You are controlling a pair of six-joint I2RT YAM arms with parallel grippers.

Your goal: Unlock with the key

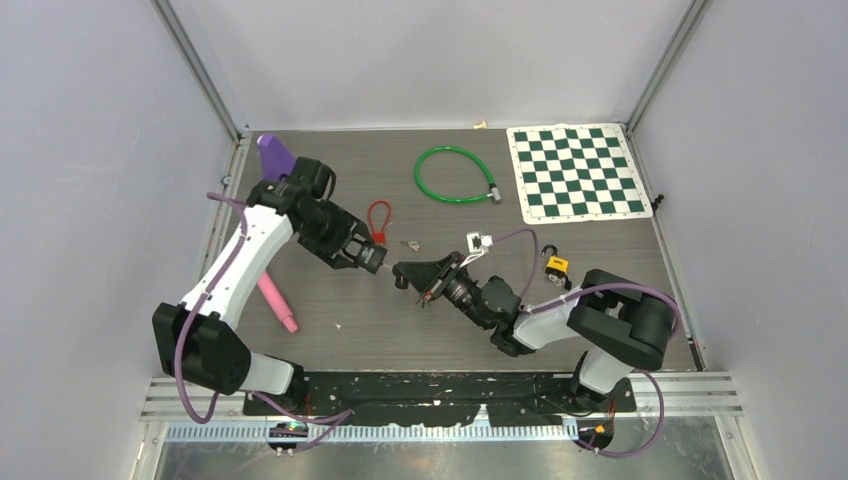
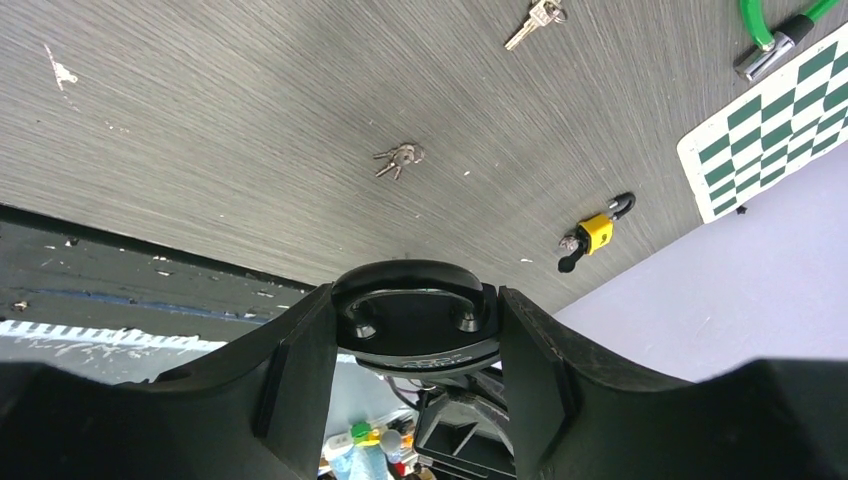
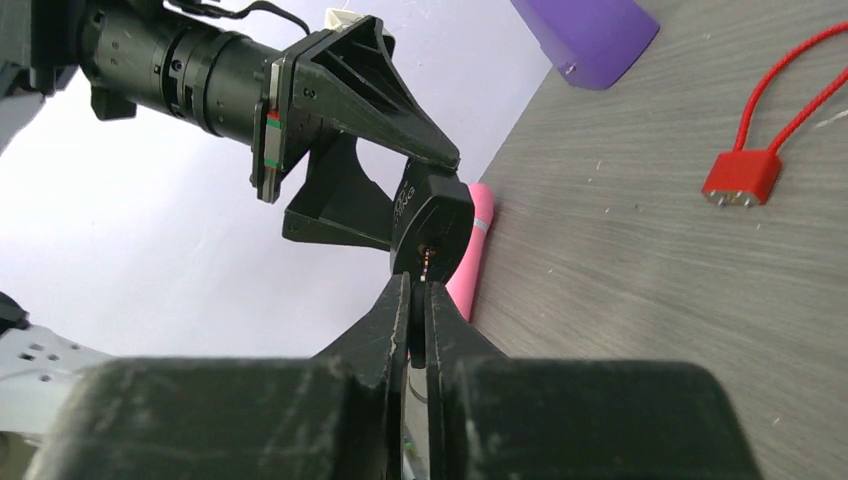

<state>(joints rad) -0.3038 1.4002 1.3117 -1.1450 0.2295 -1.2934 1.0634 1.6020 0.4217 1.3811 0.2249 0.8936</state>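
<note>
My left gripper (image 2: pixel 415 352) is shut on a black padlock (image 2: pixel 415 318), which sits shackle-up between the two fingers (image 2: pixel 300 372). Both are held above the table's middle in the top view, where the left gripper (image 1: pixel 376 260) meets my right gripper (image 1: pixel 404 272) tip to tip. The right gripper (image 3: pixel 418 300) is shut on a black-headed key (image 3: pixel 418 325). The key's thin blade points up into the bottom face of the padlock (image 3: pixel 432 222). I cannot tell how deep the blade sits.
On the table lie loose keys (image 2: pixel 400 157), another key bunch (image 2: pixel 537 18), a yellow padlock (image 1: pixel 556 266), a red cable lock (image 1: pixel 378 220) and a green cable lock (image 1: pixel 452 175). There are also a chequered mat (image 1: pixel 577 172), a purple object (image 1: pixel 275 152) and a pink object (image 1: pixel 277 302).
</note>
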